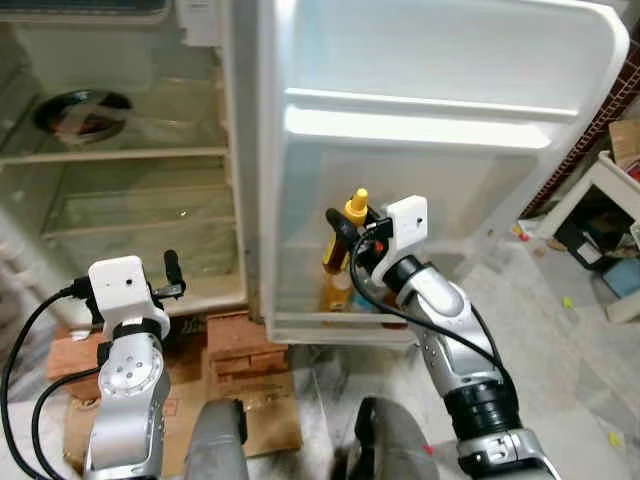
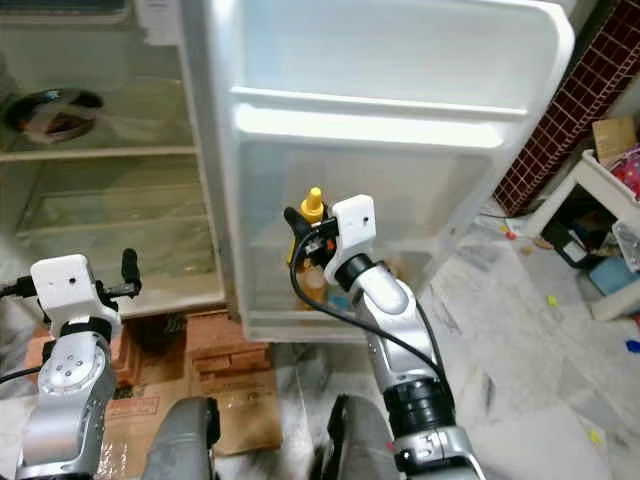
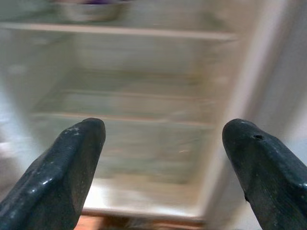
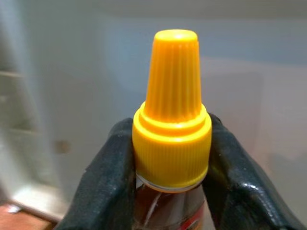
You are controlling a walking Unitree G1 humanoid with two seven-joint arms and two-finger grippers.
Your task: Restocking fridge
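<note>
My right gripper clamps the yellow-capped sauce bottle by its neck, upright, above the fridge door's bottom shelf; left gripper idles, spread.

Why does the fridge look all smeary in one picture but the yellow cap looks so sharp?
Left wrist view: the fridge shelves are blurred and soft behind the open left gripper. Right wrist view: the yellow cap sits close and crisp between the right gripper's fingers; the door behind is hazy. Eye views: bright glare on the door shelf.
</note>
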